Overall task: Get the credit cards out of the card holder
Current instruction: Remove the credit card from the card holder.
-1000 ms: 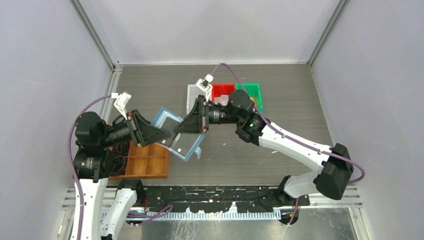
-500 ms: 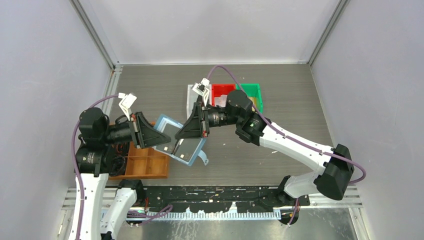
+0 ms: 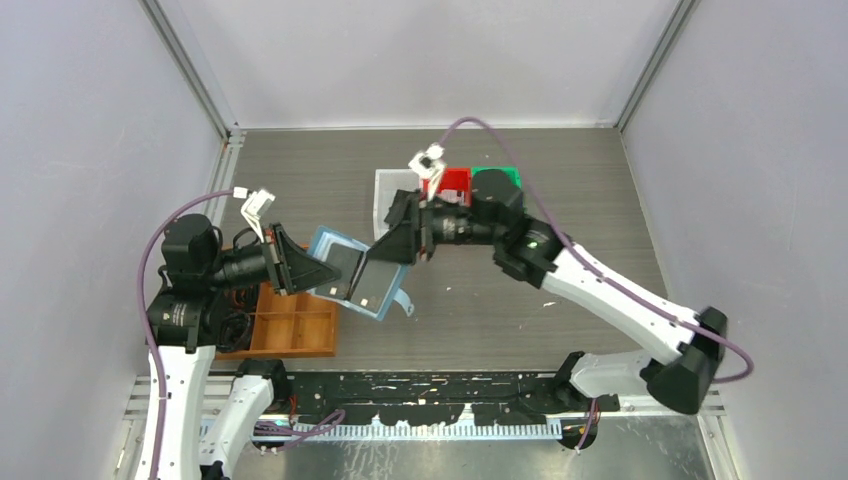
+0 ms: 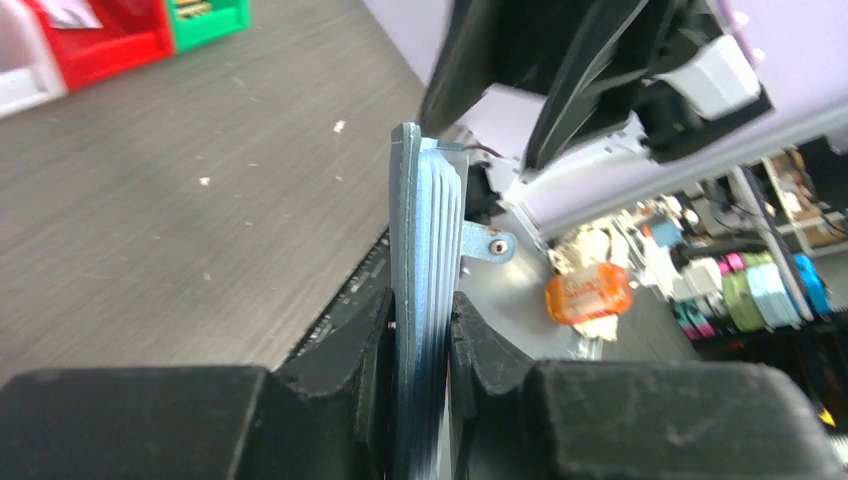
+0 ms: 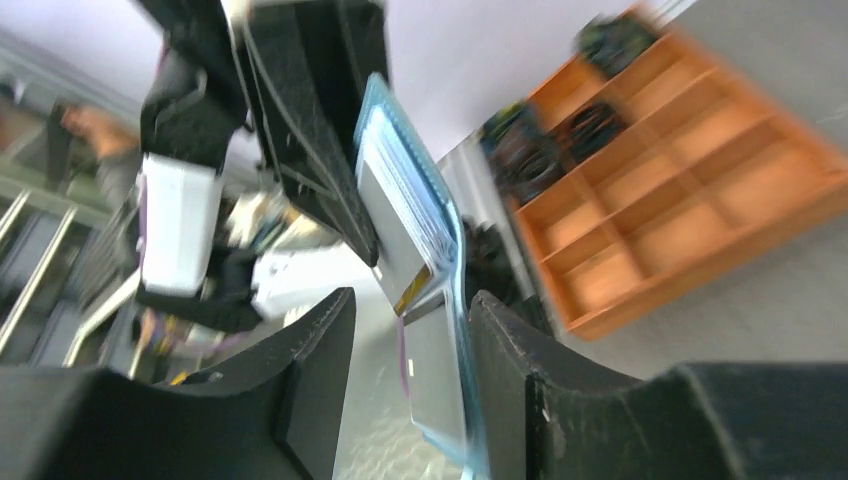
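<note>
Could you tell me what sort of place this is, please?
Probably a robotics lab work cell: plain grey panels enclose a table holding coloured sorting bins and a wooden compartment tray.

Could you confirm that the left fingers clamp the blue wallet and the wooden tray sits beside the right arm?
Not quite: the top view shows the wooden tray beside the left arm. The left fingers do clamp the blue wallet.

I'm looking into a robot lab — grey booth walls (image 3: 80, 120), metal frame posts (image 3: 194, 70), cluttered benches (image 4: 700, 270) beyond the table (image 3: 580, 170).
</note>
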Controlling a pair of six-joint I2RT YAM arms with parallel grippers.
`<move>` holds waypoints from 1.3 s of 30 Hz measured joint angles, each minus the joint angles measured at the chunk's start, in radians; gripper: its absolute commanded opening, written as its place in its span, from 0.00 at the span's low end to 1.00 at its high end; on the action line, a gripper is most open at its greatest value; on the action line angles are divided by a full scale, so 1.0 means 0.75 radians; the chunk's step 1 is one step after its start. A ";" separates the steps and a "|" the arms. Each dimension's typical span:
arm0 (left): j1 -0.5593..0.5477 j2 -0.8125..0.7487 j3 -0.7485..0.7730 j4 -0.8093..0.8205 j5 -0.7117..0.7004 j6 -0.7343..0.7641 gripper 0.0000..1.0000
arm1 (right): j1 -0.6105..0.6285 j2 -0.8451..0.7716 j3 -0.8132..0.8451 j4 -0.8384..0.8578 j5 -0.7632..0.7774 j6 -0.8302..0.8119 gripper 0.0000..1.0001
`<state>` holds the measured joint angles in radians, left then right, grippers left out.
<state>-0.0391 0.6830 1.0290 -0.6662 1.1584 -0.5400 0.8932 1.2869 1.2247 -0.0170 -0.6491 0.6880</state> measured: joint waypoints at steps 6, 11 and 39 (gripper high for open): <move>0.000 0.000 0.000 -0.037 -0.236 0.045 0.00 | -0.113 -0.276 -0.011 -0.089 0.307 0.015 0.51; 0.000 0.001 0.000 -0.031 -0.342 0.022 0.00 | -0.061 -0.318 -0.090 0.109 0.270 0.166 0.51; 0.001 0.018 -0.061 0.307 -0.145 -0.489 0.03 | 0.087 0.024 -0.341 0.666 0.129 0.550 0.46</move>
<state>-0.0387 0.6964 0.9833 -0.4358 1.0496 -0.9070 0.9585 1.3052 0.9691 0.4824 -0.5526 1.1004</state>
